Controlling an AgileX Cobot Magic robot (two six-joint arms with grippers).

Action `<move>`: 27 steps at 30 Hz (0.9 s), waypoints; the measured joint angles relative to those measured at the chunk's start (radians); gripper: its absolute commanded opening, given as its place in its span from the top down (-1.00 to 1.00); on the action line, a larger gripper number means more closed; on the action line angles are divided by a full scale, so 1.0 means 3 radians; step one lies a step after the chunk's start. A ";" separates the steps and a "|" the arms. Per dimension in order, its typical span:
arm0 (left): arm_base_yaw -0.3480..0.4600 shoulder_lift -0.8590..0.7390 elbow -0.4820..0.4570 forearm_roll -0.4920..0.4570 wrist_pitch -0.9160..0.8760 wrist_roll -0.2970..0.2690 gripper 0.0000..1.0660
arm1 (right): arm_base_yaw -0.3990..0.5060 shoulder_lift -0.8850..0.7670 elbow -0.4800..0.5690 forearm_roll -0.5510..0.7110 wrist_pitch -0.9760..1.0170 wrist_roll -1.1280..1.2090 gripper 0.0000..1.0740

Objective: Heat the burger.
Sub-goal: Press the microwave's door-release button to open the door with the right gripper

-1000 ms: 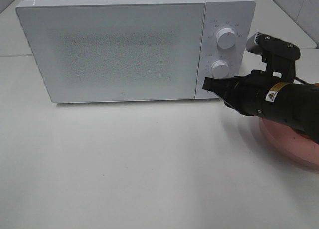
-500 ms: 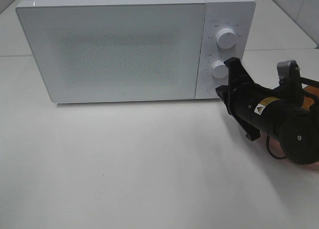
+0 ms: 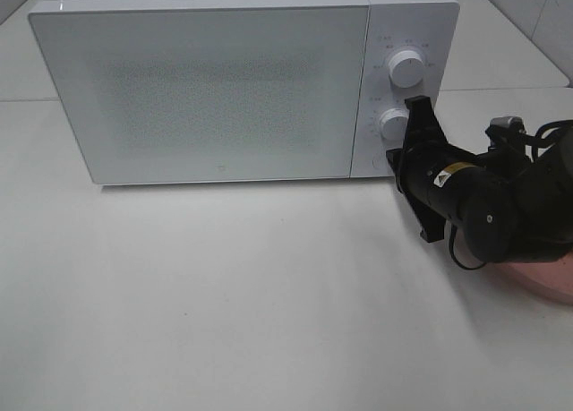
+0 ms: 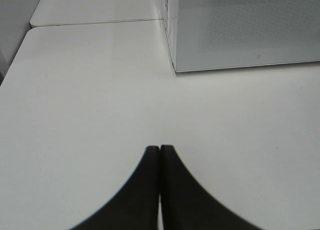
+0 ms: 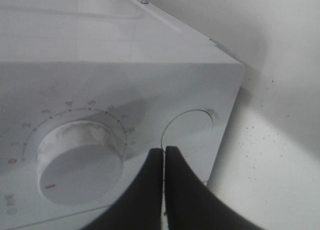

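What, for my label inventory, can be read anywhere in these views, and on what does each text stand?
"4", "5": faint scale numerals around the lower knob, right wrist view; the neighbouring numerals are blurred.
Print around the upper knob and the lower knob on the microwave, exterior view: too small to read.
Small mark low on the door: too small to read.
Yellow sticker on the right arm: illegible.

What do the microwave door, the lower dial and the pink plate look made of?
Microwave door: smooth white glass or plastic, by its flat face and dotted mesh window. Lower dial: likely matte white plastic; dull, even shading. Pink plate: matte pink, plastic or ceramic; cannot tell.
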 measured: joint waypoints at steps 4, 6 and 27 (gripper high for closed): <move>0.0000 0.0000 0.0000 0.0000 -0.0003 0.0000 1.00 | 0.0000 0.0007 -0.0160 0.0183 0.0197 -0.0267 1.00; 0.0000 0.0000 0.0000 0.0000 -0.0003 0.0000 1.00 | 0.0000 0.0033 -0.0230 0.0217 0.0250 -0.0370 1.00; 0.0000 0.0000 0.0000 0.0000 -0.0007 0.0000 1.00 | 0.0033 0.0470 -0.0490 0.0367 0.0177 -0.0427 1.00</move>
